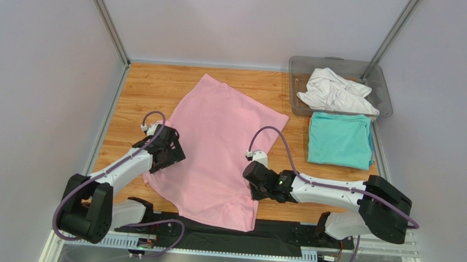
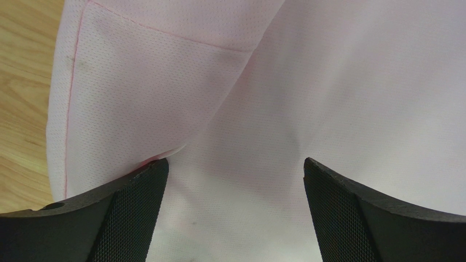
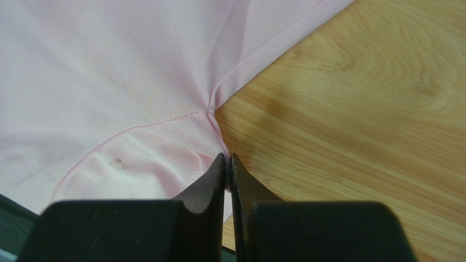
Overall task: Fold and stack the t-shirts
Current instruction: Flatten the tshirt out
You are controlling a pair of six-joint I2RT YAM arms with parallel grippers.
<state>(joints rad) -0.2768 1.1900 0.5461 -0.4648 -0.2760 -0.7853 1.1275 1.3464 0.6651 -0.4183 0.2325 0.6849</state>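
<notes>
We see the pink shirt (image 1: 216, 148) spread mostly flat in the middle of the wooden desk (image 1: 147, 83), lying at a slant, with its lower edge reaching the dark strip at the bottom of the frame. The left pincer (image 1: 170, 154) sits at the shirt's left edge. In the left wrist view it is released, its two dark fingers (image 2: 131, 213) wide apart over the cloth, and the left fingertip touches a small raised fold. The right pincer (image 1: 252, 179) is at the shirt's right edge, low in the frame. In its wrist view it (image 3: 227, 158) is clenched, the tips pressed together on the cloth where a seam meets the edge, and the cloth puckers toward them. Bare desk lies to the right of the tips. In the right of the top view the teal shirt (image 1: 340, 139) lies folded on the desk. Just above it, in the upper right, the white shirt (image 1: 336, 92) is crumpled inside a clear grey bin (image 1: 385, 85).
</notes>
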